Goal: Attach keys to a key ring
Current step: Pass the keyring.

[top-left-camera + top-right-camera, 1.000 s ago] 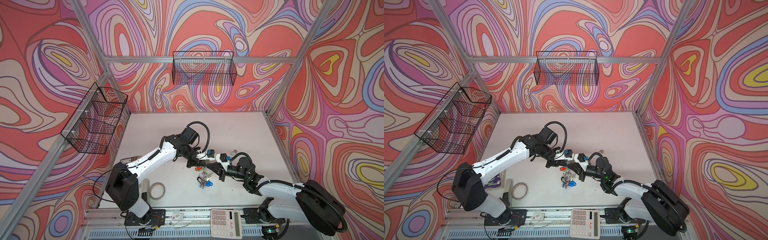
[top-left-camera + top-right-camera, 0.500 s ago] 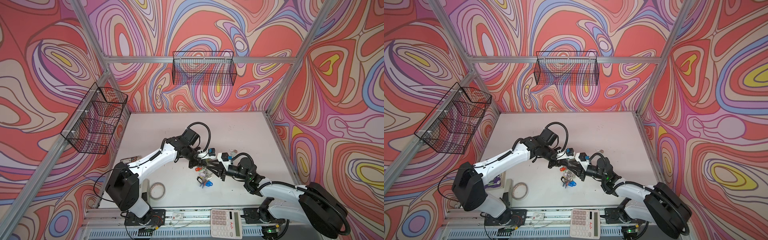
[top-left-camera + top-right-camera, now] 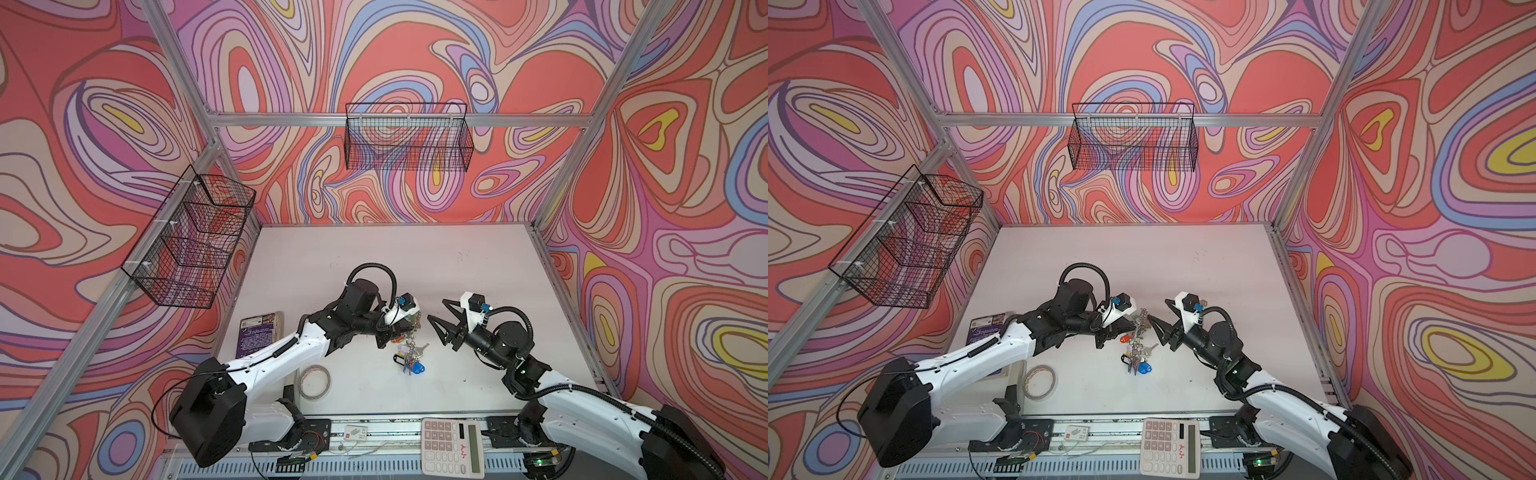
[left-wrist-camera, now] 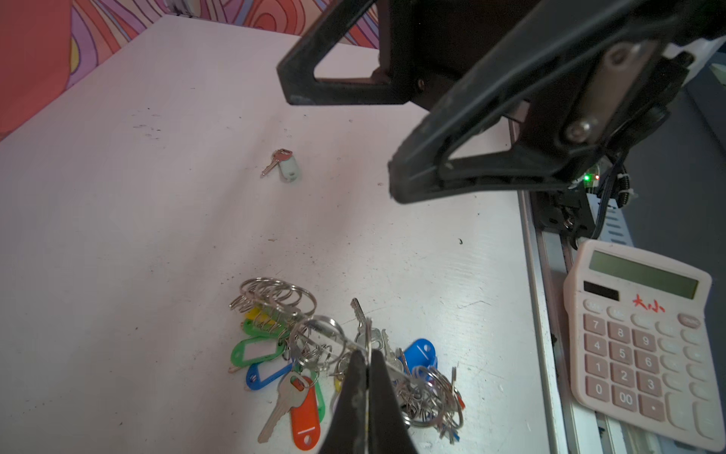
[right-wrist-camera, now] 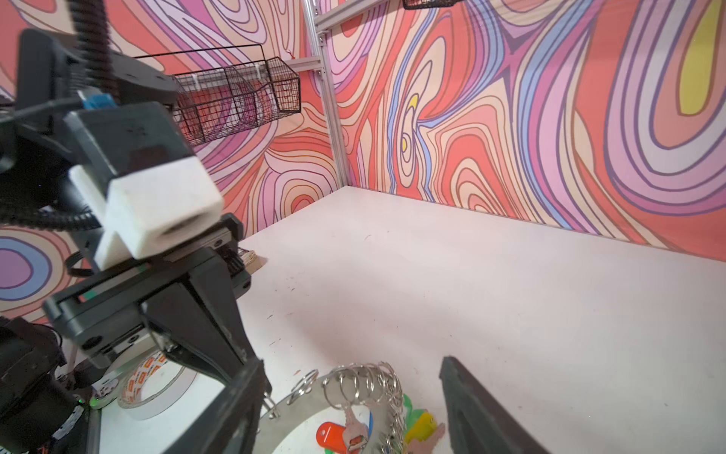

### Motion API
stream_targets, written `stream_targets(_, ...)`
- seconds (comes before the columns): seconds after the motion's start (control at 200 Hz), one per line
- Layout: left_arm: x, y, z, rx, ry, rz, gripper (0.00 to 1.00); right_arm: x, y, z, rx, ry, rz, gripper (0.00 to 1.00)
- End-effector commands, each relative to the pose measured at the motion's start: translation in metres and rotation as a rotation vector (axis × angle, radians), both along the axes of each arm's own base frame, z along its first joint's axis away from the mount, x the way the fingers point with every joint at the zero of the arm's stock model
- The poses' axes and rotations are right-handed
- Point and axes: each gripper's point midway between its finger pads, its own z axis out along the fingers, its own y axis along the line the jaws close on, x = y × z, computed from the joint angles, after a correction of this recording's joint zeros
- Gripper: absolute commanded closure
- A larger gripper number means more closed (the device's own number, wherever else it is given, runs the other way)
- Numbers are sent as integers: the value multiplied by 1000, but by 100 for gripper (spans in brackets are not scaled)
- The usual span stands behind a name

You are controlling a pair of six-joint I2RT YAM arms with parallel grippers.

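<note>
Lower centre in both top views, the left gripper (image 3: 407, 329) is clamped on the rim of the key ring (image 3: 417, 321), held on edge; the keys (image 3: 409, 361) trail from it towards the frame's bottom, their tags on the table (image 3: 374, 270). Just right, the right gripper (image 3: 439, 316) gapes, holding nothing. The left wrist view shows the ring edge-on; the right wrist view shows its flat face and round hole. Only the left wrist view shows a loose key (image 4: 283, 165), mint-tagged, lying well apart

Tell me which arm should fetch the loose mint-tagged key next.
Right. The right hand is open and empty for the loose key; the left hand is shut on the key ring.
</note>
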Motion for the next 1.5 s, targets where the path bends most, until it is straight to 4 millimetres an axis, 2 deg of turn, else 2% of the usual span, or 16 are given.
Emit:
stream_targets(0.0, 14, -9, 61, -245, -99, 79, 100, 11, -5, 1, 2, 51, -57, 26)
stream_targets(0.245, 21, -1, 83, -439, -107, 183, 100, 19, 1, 8, 21, 112, -34, 28)
stream_targets(0.481, 18, 0, 100, -572, -128, 198, 100, 26, 7, 10, 67, 198, 47, 30)
stream_targets(0.591, 16, 0, 120, -678, -147, 189, 100, 27, 14, 11, 70, 221, 78, 30)
stream_targets(0.601, 15, 1, 109, -665, -131, 194, 100, 27, 14, 12, 72, 221, 81, 30)
stream_targets(0.616, 14, 2, 107, -670, -130, 193, 100, 27, 15, 13, 75, 219, 85, 29)
stream_targets(0.761, 10, -1, 117, -738, -163, 168, 100, 26, 17, 24, 109, 200, 112, 26)
stream_targets(0.896, 10, -3, 127, -794, -204, 164, 100, 29, 14, 25, 126, 216, 116, 25)
stream_targets(1.192, 1, -22, 118, -739, -294, 93, 100, 39, -7, 32, 210, 253, 105, 26)
stream_targets(1.207, 1, -25, 131, -761, -322, 83, 100, 39, -7, 32, 216, 255, 108, 26)
stream_targets(1.242, 0, -27, 134, -761, -343, 74, 100, 38, -9, 37, 235, 249, 118, 27)
stream_targets(1.362, -5, -33, 136, -747, -403, 52, 100, 37, -17, 43, 282, 245, 139, 27)
stream_targets(1.492, -6, -38, 129, -717, -448, 38, 100, 39, -19, 40, 294, 265, 148, 28)
